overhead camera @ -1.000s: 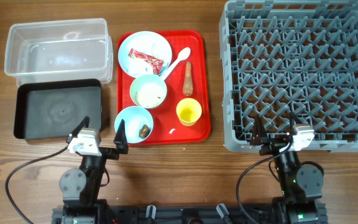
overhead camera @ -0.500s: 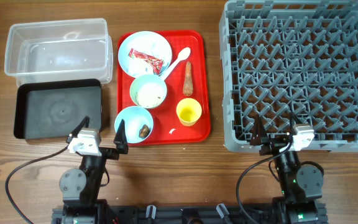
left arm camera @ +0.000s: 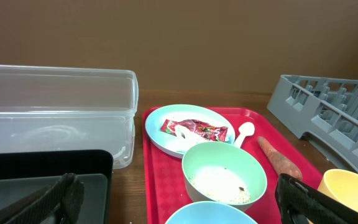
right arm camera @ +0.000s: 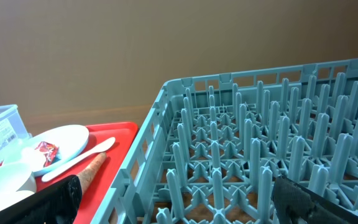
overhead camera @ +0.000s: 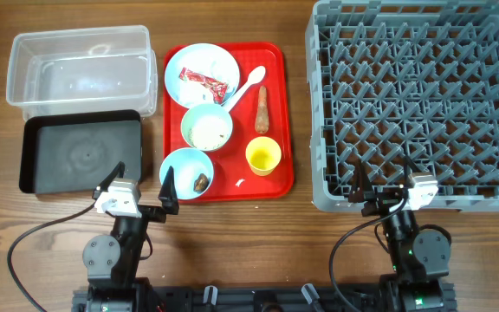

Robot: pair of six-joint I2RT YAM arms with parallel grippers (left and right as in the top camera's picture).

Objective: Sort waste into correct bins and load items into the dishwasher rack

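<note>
On the red serving tray (overhead camera: 275, 113) sit a pale blue plate (overhead camera: 201, 71) holding a red-and-white wrapper (overhead camera: 206, 81), a bowl with white rice (overhead camera: 207, 127), a bowl with a small brown lump (overhead camera: 186, 172), a yellow cup (overhead camera: 263, 156), a white spoon (overhead camera: 247, 85) and a carrot-like stick (overhead camera: 262, 109). The clear tub (overhead camera: 81, 69) and black tray (overhead camera: 81, 151) lie at the left. The grey rack (overhead camera: 418, 100) is at the right. My left gripper (overhead camera: 142, 184) is open and empty near the front, before the tray (left arm camera: 166, 168). My right gripper (overhead camera: 383, 184) is open and empty at the rack's front edge (right arm camera: 241, 155).
A small white scrap (overhead camera: 241, 183) lies on the red tray's front. Bare wooden table shows between the red tray and the rack and along the front edge.
</note>
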